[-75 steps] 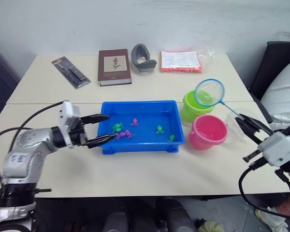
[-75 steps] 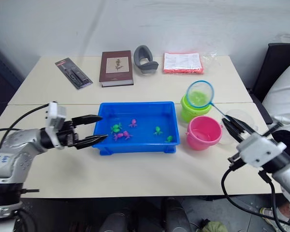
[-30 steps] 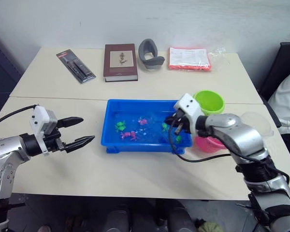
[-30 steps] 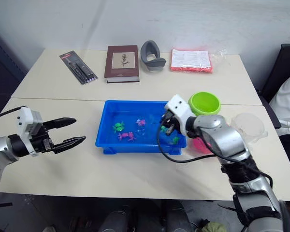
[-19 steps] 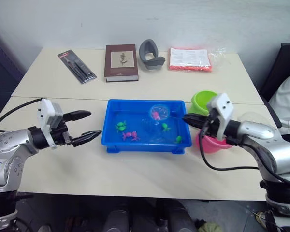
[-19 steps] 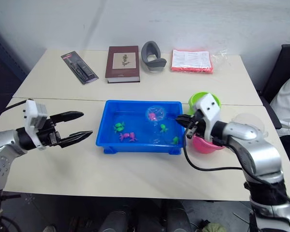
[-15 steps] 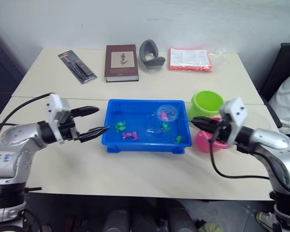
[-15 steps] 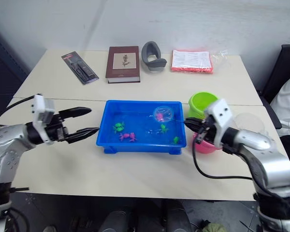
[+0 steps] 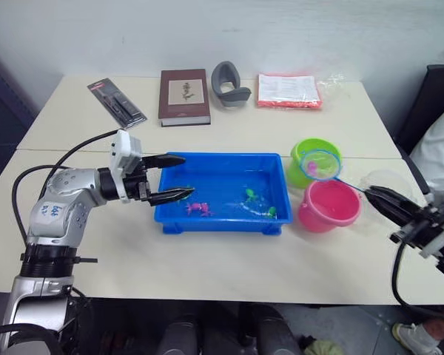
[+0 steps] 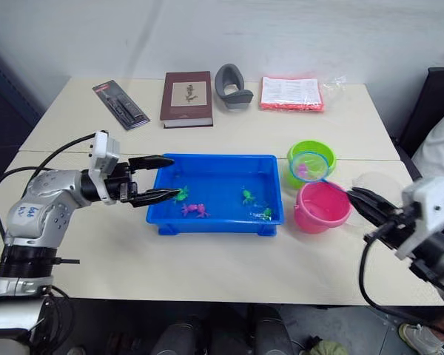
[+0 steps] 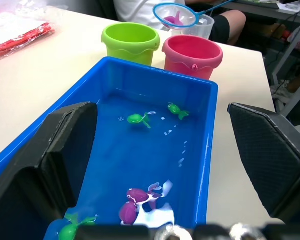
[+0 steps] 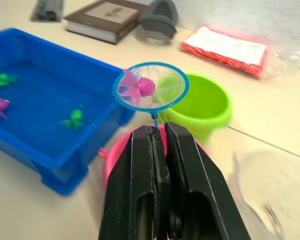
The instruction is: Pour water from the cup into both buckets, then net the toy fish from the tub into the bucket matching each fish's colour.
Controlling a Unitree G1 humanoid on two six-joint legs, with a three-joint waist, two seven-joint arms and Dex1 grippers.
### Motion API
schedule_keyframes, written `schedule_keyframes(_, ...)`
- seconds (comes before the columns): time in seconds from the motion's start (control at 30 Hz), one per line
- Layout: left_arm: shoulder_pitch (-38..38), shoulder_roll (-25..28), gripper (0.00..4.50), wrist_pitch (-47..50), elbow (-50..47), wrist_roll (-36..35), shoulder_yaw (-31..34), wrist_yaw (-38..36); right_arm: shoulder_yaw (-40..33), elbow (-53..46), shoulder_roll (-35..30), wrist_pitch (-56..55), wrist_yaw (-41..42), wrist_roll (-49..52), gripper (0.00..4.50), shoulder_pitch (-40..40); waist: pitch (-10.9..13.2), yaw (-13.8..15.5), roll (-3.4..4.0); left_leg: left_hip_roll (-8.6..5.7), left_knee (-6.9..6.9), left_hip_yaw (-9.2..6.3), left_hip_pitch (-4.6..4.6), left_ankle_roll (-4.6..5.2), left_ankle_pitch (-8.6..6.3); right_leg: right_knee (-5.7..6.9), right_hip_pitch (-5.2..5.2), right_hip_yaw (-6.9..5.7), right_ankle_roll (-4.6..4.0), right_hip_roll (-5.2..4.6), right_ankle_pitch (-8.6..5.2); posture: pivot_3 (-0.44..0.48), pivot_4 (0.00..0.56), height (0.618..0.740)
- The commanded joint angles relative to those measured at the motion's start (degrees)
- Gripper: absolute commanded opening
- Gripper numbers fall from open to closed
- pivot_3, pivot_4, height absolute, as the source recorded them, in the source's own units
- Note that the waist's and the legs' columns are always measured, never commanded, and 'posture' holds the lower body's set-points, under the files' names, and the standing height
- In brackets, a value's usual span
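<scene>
Lighting was bright and even with soft shadows; the right gripper [image 12: 158, 131] appeared blurred at close range.

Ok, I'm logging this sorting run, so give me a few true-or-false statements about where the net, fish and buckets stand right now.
1. The net holds a pink fish. True.
2. The right gripper is open and empty. False: it is shut on the net's handle.
3. The green bucket lies tipped over. False: it stands upright beside the pink bucket.
4. Fish remain in the tub. True.
5. The left gripper is open at the tub's end. True.
</scene>
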Motion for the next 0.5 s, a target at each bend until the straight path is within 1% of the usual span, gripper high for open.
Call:
schedule_keyframes(0.03,-0.78,-0.77,4.49,-0.85,-0.4,0.05,-0.18,-1.09,-2.17,-0.21,0.77,-7.61,0.87,-3.77,0.0,3.57,0.0,-0.04,0.0,-0.02,0.0,0.02,0.0,0.01,0.0,0.0,0.0,0.03,0.01,-0.01,0.0,0.0,0.15,0.74)
schedule_keyframes(0.17,-0.09,-1.51,4.49,-0.84,-0.66,0.24,-0.38,-1.28,0.25,2.38,1.94,-18.69,0.9,-11.63,0.0,6.65,-0.01,-0.31,-0.01,-0.05,0.0,0.09,0.04,0.05,0.03,0.0,0.01,0.14,0.08,0.0,0.04,0.0,0.15,0.74)
schedule_keyframes(0.23,0.16,-1.77,4.49,-0.77,-0.86,0.26,-0.39,-1.24,2.14,3.98,1.88,-26.0,1.84,-16.61,0.0,8.49,-0.01,-0.36,-0.01,-0.06,0.0,0.1,0.06,0.03,0.05,-0.01,0.01,0.16,0.07,0.0,0.04,0.0,0.15,0.74)
schedule_keyframes(0.37,0.44,-2.19,4.49,-0.78,-1.13,0.27,-0.33,-1.05,5.73,7.34,2.81,-40.71,1.11,-25.59,0.0,11.09,-0.01,-0.32,-0.01,-0.07,0.0,0.1,0.08,0.0,0.07,-0.01,0.01,0.19,0.07,0.01,0.04,0.0,0.15,0.74)
schedule_keyframes(0.5,0.04,-2.56,4.49,-0.88,-1.37,0.07,0.12,-0.48,7.33,11.15,2.96,-55.57,-6.25,-40.89,0.0,12.29,-0.02,-0.35,-0.01,-0.1,0.0,0.12,0.11,-0.01,0.09,-0.02,0.01,0.24,0.07,-0.01,0.04,0.0,0.15,0.74)
